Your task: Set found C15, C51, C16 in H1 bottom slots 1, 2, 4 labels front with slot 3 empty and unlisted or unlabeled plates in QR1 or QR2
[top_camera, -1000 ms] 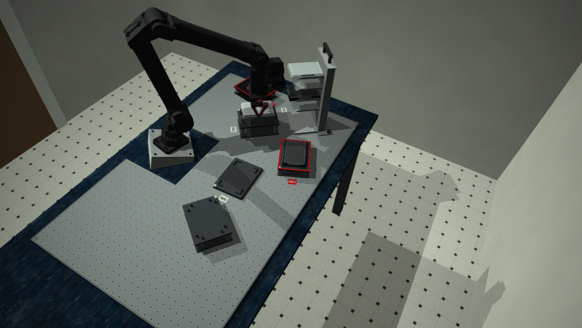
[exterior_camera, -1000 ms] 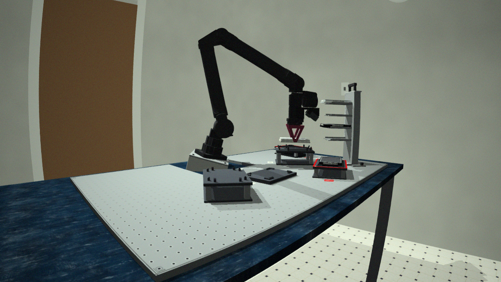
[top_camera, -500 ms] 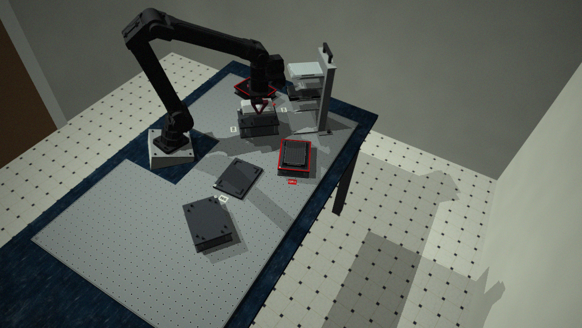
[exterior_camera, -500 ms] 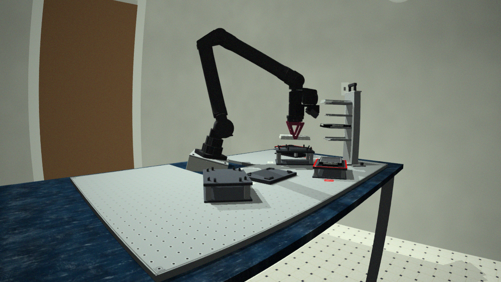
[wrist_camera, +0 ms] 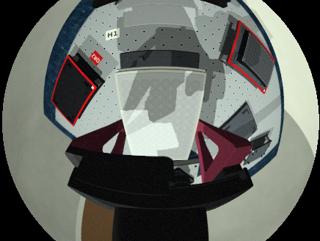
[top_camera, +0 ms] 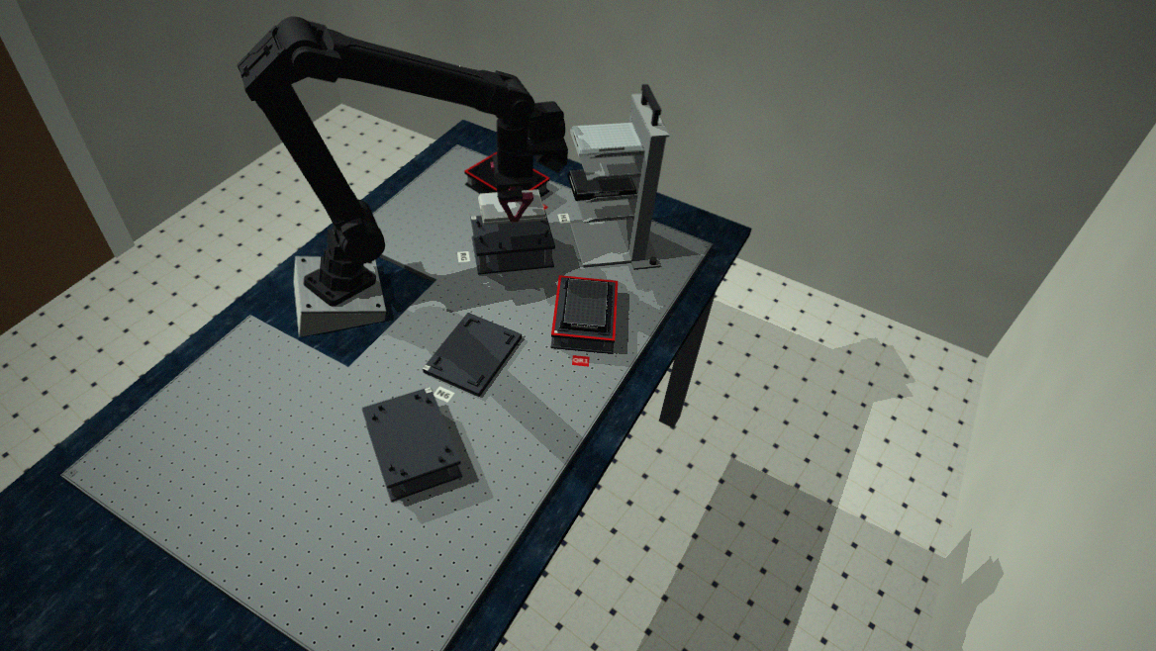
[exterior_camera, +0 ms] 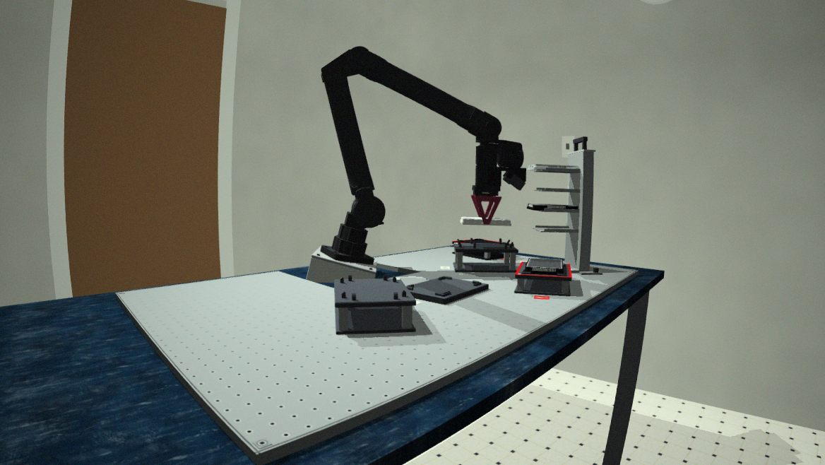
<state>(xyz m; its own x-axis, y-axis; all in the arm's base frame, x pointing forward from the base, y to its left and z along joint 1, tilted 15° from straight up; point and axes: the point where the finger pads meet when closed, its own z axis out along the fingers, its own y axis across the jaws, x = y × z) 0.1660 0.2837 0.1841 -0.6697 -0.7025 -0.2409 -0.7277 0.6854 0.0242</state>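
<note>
- White plate (exterior_camera: pixel 484 220) is grasped across its width between the maroon fingers (exterior_camera: pixel 486 208), held level in the air above the regrip nest (exterior_camera: pixel 483 246).
- Its long axis runs away from the wrist towards plate hotel H1 (exterior_camera: pixel 580 208), which stands just beyond.
- No ID label is legible from here.
- Judgement: insertion short end first.

I see even, moderate light throwing hard-edged shadows across the bench (top_camera: pixel 242 452) and floor toward the right wall. No glare. My wrist view is a fisheye circle, strongly bent at its rim; small deck labels read clearly.
</note>
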